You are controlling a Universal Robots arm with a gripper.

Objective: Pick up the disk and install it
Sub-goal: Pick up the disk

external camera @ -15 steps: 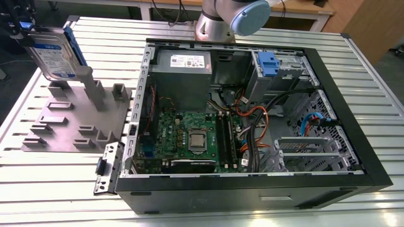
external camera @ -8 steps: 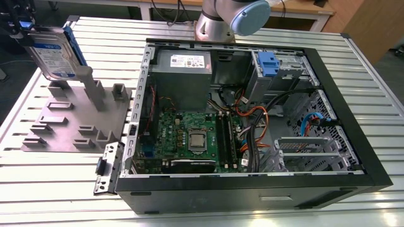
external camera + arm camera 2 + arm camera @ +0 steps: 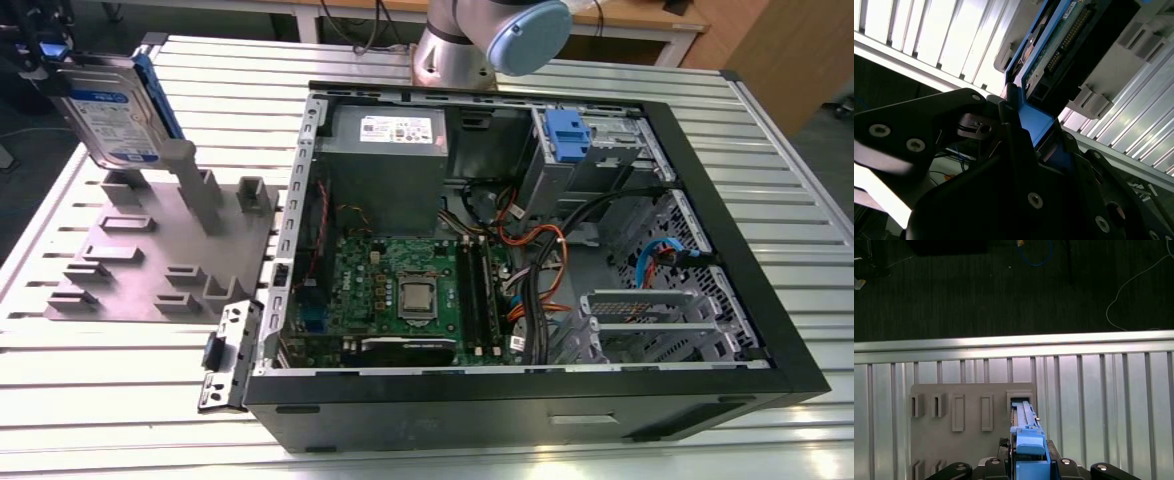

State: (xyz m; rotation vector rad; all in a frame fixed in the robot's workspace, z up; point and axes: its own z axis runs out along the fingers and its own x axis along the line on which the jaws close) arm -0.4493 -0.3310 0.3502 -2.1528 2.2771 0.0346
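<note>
Gripper (image 3: 44, 62), ten o'clock from computer case (image 3: 534, 410): mostly cut off by picture edge. Arm (image 3: 487, 40), twelve o'clock: cropped above. Disk (image 3: 1054, 60): near end hidden behind gripper body in second wrist view.

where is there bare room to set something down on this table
Bare slatted metal table in front of the grey slotted fixture plate, and at the exterior view's right of the open black computer case. Crowded at the plate's far corner, where the silver blue-framed disk stands.
</note>
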